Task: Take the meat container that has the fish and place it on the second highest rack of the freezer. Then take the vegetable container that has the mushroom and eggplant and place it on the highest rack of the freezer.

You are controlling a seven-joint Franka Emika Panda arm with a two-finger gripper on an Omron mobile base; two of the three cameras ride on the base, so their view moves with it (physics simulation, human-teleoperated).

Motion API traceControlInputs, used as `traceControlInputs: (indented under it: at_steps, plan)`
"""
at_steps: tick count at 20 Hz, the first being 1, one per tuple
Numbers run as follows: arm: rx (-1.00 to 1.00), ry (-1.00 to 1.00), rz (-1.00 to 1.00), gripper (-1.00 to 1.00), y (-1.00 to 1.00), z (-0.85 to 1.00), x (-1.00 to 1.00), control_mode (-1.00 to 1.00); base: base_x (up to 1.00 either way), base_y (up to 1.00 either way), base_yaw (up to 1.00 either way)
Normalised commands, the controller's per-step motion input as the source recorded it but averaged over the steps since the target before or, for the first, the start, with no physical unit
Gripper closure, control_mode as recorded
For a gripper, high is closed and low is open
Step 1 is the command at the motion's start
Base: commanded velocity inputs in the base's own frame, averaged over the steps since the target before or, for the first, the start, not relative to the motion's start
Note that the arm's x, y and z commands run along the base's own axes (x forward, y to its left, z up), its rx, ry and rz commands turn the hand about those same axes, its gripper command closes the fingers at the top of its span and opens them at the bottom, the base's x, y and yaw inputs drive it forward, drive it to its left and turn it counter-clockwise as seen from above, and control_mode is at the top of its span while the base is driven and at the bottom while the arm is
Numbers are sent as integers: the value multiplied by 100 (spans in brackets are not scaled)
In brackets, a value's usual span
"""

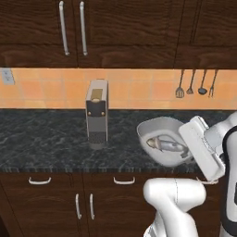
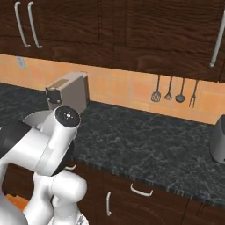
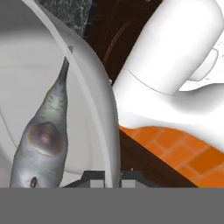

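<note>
The meat container, a shallow white tub, is held clear of the dark counter in front of the lower cabinets, tilted so that its open face is turned towards the left base camera. The gripper is clenched on the tub's rim: in the hand view the rim wall is seen running straight down between the two finger tips. The fish lies inside the tub, immediately left of the hand, its long axis roughly left to right across the tub and in line with the rim. The freezer cannot be located. The coming move is judged not to turn on this tilt: the tub can be carried without levelling, and the fish should stay in.
</note>
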Motion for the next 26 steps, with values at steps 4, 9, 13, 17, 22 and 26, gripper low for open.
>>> traceControlInputs:
  at_steps: [4,9,13,17,22,26]
  plan:
    - [0,0,0,100,0,0,0,100,-100,-28,-20]
    - [0,0,0,100,0,0,0,100,-82,-11,-45]
    - [0,0,0,100,0,0,0,100,-32,0,-70]
    - [0,0,0,100,0,0,0,100,-10,2,-76]
    - [0,0,0,100,0,0,0,100,0,0,-85]
    - [0,0,0,100,0,0,0,100,0,3,-90]
